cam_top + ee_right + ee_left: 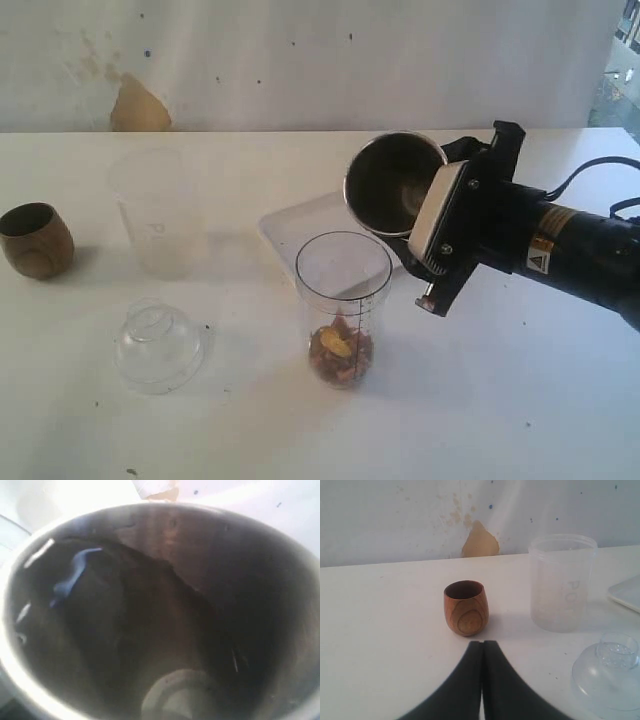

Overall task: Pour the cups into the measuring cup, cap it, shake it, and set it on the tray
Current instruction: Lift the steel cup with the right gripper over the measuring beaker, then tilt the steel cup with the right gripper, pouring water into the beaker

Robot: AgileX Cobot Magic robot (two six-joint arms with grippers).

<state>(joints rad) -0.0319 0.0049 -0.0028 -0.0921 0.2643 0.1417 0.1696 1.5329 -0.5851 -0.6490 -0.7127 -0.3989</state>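
Observation:
My right gripper (425,215) is shut on the steel tumbler (393,183) and holds it tipped, mouth facing out, just above and right of the measuring cup (343,306). In the right wrist view the tumbler (165,615) fills the picture and there is water inside. The measuring cup stands upright with brownish bits at its bottom. The wooden cup (36,240) stands at the far left. In the left wrist view the wooden cup (465,607) is just beyond my shut left gripper (482,642), apart from it. The white tray (300,225) lies behind the measuring cup.
A frosted plastic cup (155,212) stands left of the tray, and a clear dome lid (158,345) lies in front of it. Both show in the left wrist view, the frosted cup (562,582) and the dome lid (612,672). A wall runs along the table's back edge.

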